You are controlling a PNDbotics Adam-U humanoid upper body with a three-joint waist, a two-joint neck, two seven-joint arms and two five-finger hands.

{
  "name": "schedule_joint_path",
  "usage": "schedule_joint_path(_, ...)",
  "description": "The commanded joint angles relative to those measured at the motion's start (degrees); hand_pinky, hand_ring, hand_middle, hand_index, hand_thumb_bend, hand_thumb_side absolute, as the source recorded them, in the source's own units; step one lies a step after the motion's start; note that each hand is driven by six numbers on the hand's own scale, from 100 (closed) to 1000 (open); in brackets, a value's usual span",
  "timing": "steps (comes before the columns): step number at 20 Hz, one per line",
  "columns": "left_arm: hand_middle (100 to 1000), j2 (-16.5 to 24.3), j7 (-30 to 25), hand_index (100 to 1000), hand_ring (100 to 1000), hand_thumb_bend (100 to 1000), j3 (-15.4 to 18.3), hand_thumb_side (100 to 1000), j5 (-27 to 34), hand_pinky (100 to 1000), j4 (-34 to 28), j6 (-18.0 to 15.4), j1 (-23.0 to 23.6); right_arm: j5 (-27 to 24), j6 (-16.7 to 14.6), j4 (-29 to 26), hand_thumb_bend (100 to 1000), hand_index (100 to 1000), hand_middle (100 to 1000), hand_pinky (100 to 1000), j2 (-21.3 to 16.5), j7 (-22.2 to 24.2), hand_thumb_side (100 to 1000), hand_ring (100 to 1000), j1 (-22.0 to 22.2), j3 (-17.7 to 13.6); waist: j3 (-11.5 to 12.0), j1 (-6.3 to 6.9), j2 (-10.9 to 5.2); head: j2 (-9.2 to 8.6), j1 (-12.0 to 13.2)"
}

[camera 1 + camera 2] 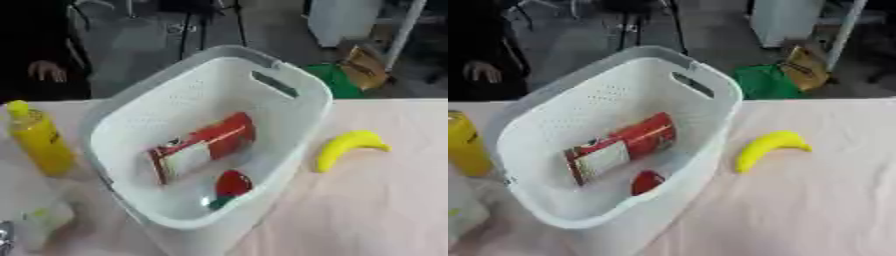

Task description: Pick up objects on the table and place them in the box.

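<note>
A white perforated basket (306, 90) stands on the table, left of the middle. In it lie a red and white snack can (201, 147) and a small red fruit-like thing (233, 182) with a green end. On the cloth right of the basket lies a yellow banana (346, 147). Left of the basket a yellow bottle (39, 142) stands upright. A white packet (39, 220) lies near the lower left corner. A grey sliver (4, 237) at the lower left edge may be part of my left hand. My right hand shows in neither view.
A pale pink cloth covers the table (376, 210), with bare room right of and below the banana. Beyond the far edge are a green bag (337, 80) on the floor, stands and a white cabinet.
</note>
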Motion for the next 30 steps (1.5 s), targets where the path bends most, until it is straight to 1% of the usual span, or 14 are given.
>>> schedule_joint_path(1, 609, 0.66, 0.23, 755, 482, 100, -0.11, 1000, 0.27, 666, -0.85, -0.42, -0.49, -0.32, -0.09, -1.09, 100, 618, 477, 727, -1.04, 0.06, 697, 531, -0.42, -0.02, 0.04, -0.13, -0.9, 0.34, 0.11)
schedule_joint_path(8, 596, 0.73, 0.1, 755, 458, 100, -0.19, 1000, 0.41, 646, -0.85, -0.44, -0.54, -0.35, -0.19, -1.09, 100, 618, 476, 727, -1.11, 0.2, 698, 531, -0.45, 0.1, 0.21, -0.2, -0.72, 0.57, 0.18)
schedule_joint_path(15, 598, 0.74, 0.09, 755, 472, 100, -0.17, 1000, 0.45, 647, -0.85, -0.47, -0.5, -0.29, -0.16, -1.09, 100, 620, 478, 727, -1.27, 0.24, 696, 533, -0.43, 0.06, 0.04, -0.31, -0.6, 0.62, -0.04)
schedule_joint_path(16, 599, 0.73, 0.12, 755, 475, 100, -0.16, 1000, 0.44, 648, -0.85, -0.46, -0.49, -0.27, -0.12, -1.09, 100, 623, 481, 729, -1.4, 0.22, 728, 538, -0.43, 0.03, 0.04, -0.34, -0.61, 0.68, -0.05)
schedule_joint_path(17, 599, 0.72, 0.14, 755, 479, 100, -0.15, 1000, 0.43, 648, -0.85, -0.42, -0.42, -0.35, 0.22, -1.09, 100, 643, 493, 738, -2.27, 0.24, 701, 560, -0.29, 0.0, 0.04, -0.38, -0.68, 0.83, 0.06)
schedule_joint_path(19, 599, 0.75, 0.15, 755, 481, 100, -0.15, 1000, 0.4, 648, -0.85, -0.39, -0.33, -0.85, 1.36, -1.09, 100, 658, 504, 743, -4.57, 0.44, 699, 575, 0.05, -0.02, 0.07, -0.47, -0.81, 1.08, 0.13)
schedule_joint_path(20, 599, 0.78, 0.16, 755, 483, 100, -0.15, 1000, 0.38, 648, -0.85, -0.38, -0.3, -1.08, 1.93, -1.09, 100, 682, 527, 759, -5.83, 0.68, 699, 608, 0.22, 0.01, 0.09, -0.54, -0.88, 1.18, 0.12)
schedule_joint_path(21, 599, 0.84, 0.15, 756, 485, 100, -0.19, 1000, 0.37, 648, -0.85, -0.37, -0.22, -1.3, 2.98, -1.09, 100, 722, 557, 776, -9.27, 2.1, 700, 648, 0.66, 0.49, 0.17, -0.76, -1.06, 1.32, 0.06)
schedule_joint_path(22, 599, 0.84, 0.13, 756, 485, 100, -0.24, 1000, 0.37, 648, -0.85, -0.35, -0.16, -1.84, 4.21, -1.09, 100, 734, 565, 780, -11.87, 3.73, 706, 660, 0.8, 0.83, 0.24, -0.86, -1.18, 1.41, -0.01)
schedule_joint_path(24, 599, 0.86, 0.08, 755, 487, 100, -0.32, 1000, 0.39, 648, -0.85, -0.32, -0.05, -3.21, 6.3, -1.09, 100, 771, 596, 797, -16.86, 8.67, 716, 704, 0.88, 1.92, 0.41, -1.07, -1.37, 1.55, -0.17)
schedule_joint_path(25, 599, 0.91, 0.03, 755, 488, 100, -0.37, 1000, 0.39, 648, -0.85, -0.32, -0.01, -3.55, 7.19, -1.09, 100, 835, 653, 823, -19.83, 12.11, 727, 764, 1.01, 2.66, 0.53, -1.22, -1.47, 1.61, -0.27)
schedule_joint_path(27, 599, 0.96, -0.06, 755, 489, 100, -0.46, 1000, 0.41, 648, -0.85, -0.31, 0.08, -3.84, 8.93, -1.09, 100, 884, 710, 844, -25.51, 20.81, 744, 808, 0.85, 4.13, 0.72, -1.44, -1.67, 1.75, -0.52)
schedule_joint_path(29, 599, 0.97, -0.16, 755, 490, 100, -0.55, 1000, 0.46, 648, -0.85, -0.28, 0.21, -4.66, 10.04, -1.09, 100, 907, 740, 856, -30.0, 29.24, 758, 829, 0.17, 5.25, 0.79, -1.6, -1.84, 1.91, -0.77)
schedule_joint_path(30, 599, 0.96, -0.21, 755, 490, 100, -0.58, 1000, 0.49, 648, -0.85, -0.27, 0.27, -5.24, 10.42, -1.09, 100, 907, 740, 856, -31.52, 32.44, 758, 829, -0.24, 5.53, 0.79, -1.64, -1.89, 1.98, -0.85)
